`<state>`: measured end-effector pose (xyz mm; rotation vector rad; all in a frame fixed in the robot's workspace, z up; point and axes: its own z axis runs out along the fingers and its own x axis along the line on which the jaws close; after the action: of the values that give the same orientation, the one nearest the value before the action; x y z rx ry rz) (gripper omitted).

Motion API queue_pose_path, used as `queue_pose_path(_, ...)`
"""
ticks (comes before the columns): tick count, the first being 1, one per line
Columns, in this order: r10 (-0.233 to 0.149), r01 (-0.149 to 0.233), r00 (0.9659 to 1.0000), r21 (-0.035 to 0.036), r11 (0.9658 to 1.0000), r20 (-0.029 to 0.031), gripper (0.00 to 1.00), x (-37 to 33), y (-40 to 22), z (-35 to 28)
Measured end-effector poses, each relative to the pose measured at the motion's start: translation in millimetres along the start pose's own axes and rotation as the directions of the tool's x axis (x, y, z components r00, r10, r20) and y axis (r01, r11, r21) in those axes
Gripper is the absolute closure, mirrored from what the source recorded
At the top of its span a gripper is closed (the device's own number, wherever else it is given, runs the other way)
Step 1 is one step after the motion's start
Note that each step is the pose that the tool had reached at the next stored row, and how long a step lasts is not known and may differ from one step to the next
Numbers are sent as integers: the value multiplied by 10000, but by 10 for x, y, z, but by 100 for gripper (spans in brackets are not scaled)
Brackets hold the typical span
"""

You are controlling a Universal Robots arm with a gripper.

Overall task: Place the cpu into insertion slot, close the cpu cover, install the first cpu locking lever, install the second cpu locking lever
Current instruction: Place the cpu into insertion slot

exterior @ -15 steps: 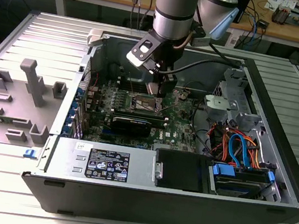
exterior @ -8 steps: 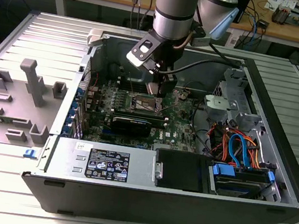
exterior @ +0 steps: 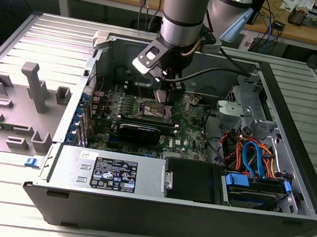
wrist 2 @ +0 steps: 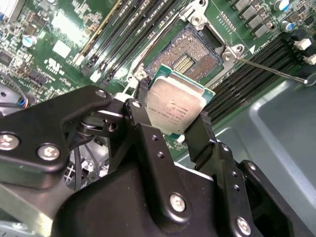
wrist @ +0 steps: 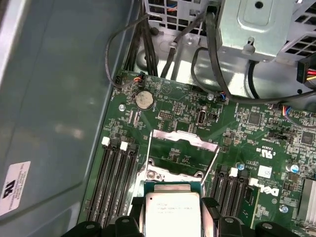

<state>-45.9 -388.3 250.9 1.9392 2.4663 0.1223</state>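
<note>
My gripper [wrist 2: 173,104] is shut on the cpu [wrist 2: 174,109], a small square chip with a silvery top, gripped by its two opposite edges between black fingers [wrist 2: 143,106]. The chip hangs just above and beside the insertion slot [wrist 2: 190,53], whose dark contact field lies bare. In the first wrist view the cpu [wrist: 173,213] sits in the gripper [wrist: 173,205], and the cpu cover [wrist: 182,138] stands swung up past the socket. A thin locking lever [wrist 2: 269,69] sticks out sideways, unlatched. In the exterior view the gripper [exterior: 163,93] hovers over the slot [exterior: 152,110] inside the case.
Long black memory slots [wrist 2: 123,37] flank the socket on the green motherboard [exterior: 189,132]. Case walls [wrist: 59,98] stand close by. A drive cage with orange and blue cables [exterior: 254,156] fills the exterior view's right. A grey fixture tray [exterior: 17,103] lies on the table at its left.
</note>
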Motion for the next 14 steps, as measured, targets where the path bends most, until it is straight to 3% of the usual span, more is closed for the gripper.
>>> queue_pose_path(3,56,-56,10000,-2,10000,9,45,36,-93,66)
queue_pose_path(6,612,-612,9981,-30,9981,41,45,36,-103,144)
queue_pose_path(11,1423,-1422,9898,-71,9898,90,45,32,-108,224)
queue_pose_path(14,1916,-1915,9814,-100,9814,116,45,31,-114,266)
